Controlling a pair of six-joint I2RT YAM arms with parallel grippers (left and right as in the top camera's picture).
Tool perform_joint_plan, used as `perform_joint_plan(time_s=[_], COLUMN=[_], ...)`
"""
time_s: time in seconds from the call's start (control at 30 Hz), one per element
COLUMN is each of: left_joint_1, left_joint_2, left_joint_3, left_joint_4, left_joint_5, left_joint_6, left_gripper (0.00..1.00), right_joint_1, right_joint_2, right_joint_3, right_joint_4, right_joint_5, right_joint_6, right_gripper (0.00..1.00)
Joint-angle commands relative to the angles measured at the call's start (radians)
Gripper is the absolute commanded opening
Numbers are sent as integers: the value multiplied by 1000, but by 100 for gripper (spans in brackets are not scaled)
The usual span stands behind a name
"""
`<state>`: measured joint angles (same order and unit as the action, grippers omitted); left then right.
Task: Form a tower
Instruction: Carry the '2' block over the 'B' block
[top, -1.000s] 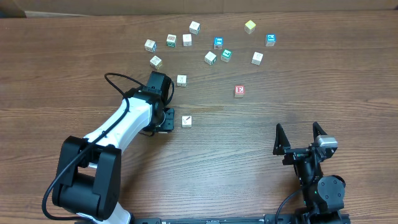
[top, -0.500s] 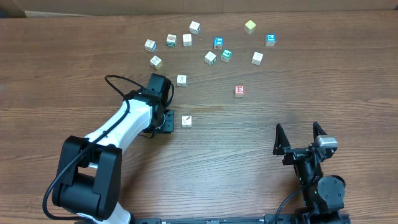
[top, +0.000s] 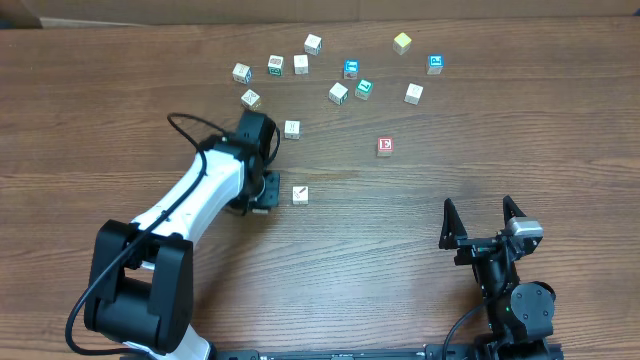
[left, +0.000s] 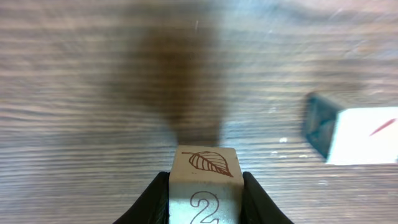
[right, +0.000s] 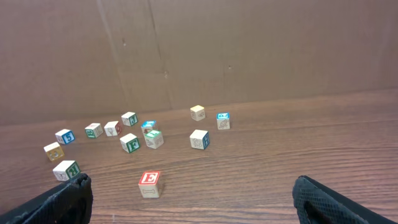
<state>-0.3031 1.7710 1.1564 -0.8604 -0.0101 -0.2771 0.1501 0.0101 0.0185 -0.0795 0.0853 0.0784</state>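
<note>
My left gripper (left: 205, 190) is shut on a pale wooden cube (left: 205, 167) with a brown leaf on top and a "2" on the side facing me; both black fingers press its sides. It sits low over the wood table. In the overhead view the left gripper (top: 260, 191) is left of centre and mostly covers that cube. A loose cube with a red stroke (top: 300, 194) (left: 364, 134) lies just to its right, apart from it. My right gripper (top: 484, 222) (right: 196, 202) stands open at the front right with nothing in it. No tower is in view.
Several loose picture cubes lie scattered at the back of the table (top: 339, 93), among them a yellow-topped cube (top: 402, 42) and a teal one (top: 364, 88). A red "E" cube (top: 385, 146) (right: 149, 182) lies alone in the middle. A brown cardboard wall (right: 249, 50) backs the table.
The left gripper's fingers have shut onto the leaf cube and the hand has risen slightly. The right arm and the loose cubes have not moved.
</note>
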Motion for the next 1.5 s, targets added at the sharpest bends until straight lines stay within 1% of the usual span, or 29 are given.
perform_joint_plan(time_s=[0.0,0.1,0.17,0.27,0.43,0.63,0.9,1.07,1.47], left_joint_1=[1,-5,-21,-72,-164,-195,-203,-224,-229], left_joint_2=[7,7,7,8,8,8,8,8,8], left_joint_3=[153,239,275,279,247,199,183,137,57], left_joint_4=[-66,-130,-146,-134,-121,-45,-22,30,92], left_joint_5=[8,11,11,0,-77,-75,-76,-76,-97], left_joint_6=[-18,-70,-93,-129,-245,-254,-255,-271,-307], left_gripper=[24,24,24,24,24,23,20,21,21], right_joint_1=[-4,-4,-4,-4,-4,-4,-4,-4,-4], right_joint_2=[-7,-7,-7,-7,-7,-7,-7,-7,-7], right_joint_3=[-10,-10,-10,-10,-10,-10,-10,-10,-10], right_joint_4=[3,3,3,3,3,3,3,3,3], right_joint_5=[3,3,3,3,2,3,2,3,3], right_joint_6=[-1,-1,-1,-1,-1,-1,-1,-1,-1], right_gripper=[100,100,100,100,100,100,100,100,100])
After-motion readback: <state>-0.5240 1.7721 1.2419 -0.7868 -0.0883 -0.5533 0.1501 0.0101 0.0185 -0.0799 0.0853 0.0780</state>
